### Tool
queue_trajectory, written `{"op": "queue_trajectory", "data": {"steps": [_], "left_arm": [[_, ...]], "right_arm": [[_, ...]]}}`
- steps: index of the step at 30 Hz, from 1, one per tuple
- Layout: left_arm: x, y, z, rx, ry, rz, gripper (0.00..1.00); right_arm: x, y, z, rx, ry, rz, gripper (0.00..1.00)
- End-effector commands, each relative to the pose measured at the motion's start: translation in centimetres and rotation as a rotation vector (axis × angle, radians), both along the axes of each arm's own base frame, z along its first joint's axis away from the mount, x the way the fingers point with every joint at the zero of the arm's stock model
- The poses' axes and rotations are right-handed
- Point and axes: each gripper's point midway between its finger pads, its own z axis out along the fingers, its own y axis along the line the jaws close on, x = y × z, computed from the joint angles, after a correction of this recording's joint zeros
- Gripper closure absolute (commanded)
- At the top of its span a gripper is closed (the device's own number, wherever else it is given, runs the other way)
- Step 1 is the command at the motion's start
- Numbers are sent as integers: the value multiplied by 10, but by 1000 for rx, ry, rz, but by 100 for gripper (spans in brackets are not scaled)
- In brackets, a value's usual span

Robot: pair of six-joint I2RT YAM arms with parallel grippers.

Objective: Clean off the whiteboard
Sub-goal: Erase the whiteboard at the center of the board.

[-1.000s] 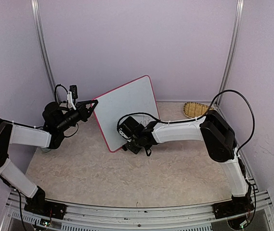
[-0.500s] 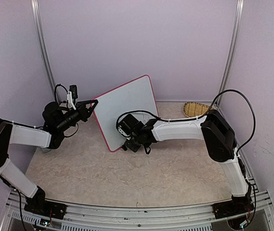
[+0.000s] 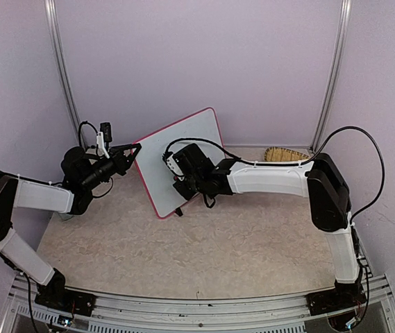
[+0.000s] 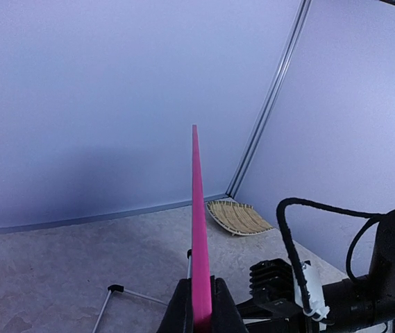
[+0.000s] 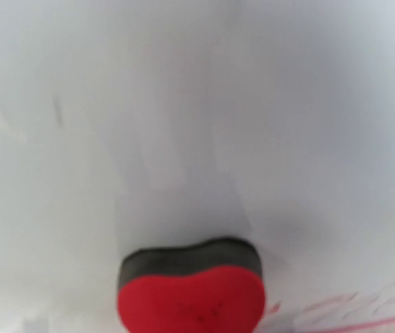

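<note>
The whiteboard (image 3: pixel 196 142) stands tilted on the table (image 3: pixel 218 250), pink-framed. Its left edge is pinched in your left pincer (image 3: pixel 136 147), and its face is right in front of your right pincer (image 3: pixel 183 182).

Top view: the board looks plain white, with no writing readable and a small black foot (image 3: pixel 178 210) below the right pincer. You can't see what that pincer carries from here.

Right wrist view: the whiteboard (image 5: pixel 183 104) fills the frame. An eraser (image 5: pixel 190 291), red body with a dark pad, is pressed to it dead ahead of the pincer. Faint red marks (image 5: pixel 364 316) lie just right of the eraser. The fingers are out of frame, but the pincer is closed, gripping the eraser.

Left wrist view: the whiteboard (image 4: pixel 196 208) is edge-on, a thin pink line rising straight out of the left pincer (image 4: pixel 200 316), which is clamped on the frame. A woven basket (image 4: pixel 237 216) lies beyond the pincer to the right, by the wall corner. The top view shows the same basket (image 3: pixel 284 154) behind the right arm.
</note>
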Motion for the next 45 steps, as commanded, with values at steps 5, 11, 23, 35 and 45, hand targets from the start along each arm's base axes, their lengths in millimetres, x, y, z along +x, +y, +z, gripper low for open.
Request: {"op": "queue_trajectory", "data": {"steps": [5,11,23,35,45], "left_arm": [[-16,-22,-51,88,149,-114,100],[-15,-22,-51,88,148,-113,100],[-16,-22,-51,88,148,-114,100],[-15,-22,-50,87,148,-115,100],[-15,-22,-51,90,148,-115,100]], "right_arm": [[7,4,21,134,-42,21,84],[5,-19,-29,103,68,0,85],[1,-38,-84,10,173,-10,86],[3,-23,-40,87,103,5,86],[22,-11,9,147,2,-10,86]]}}
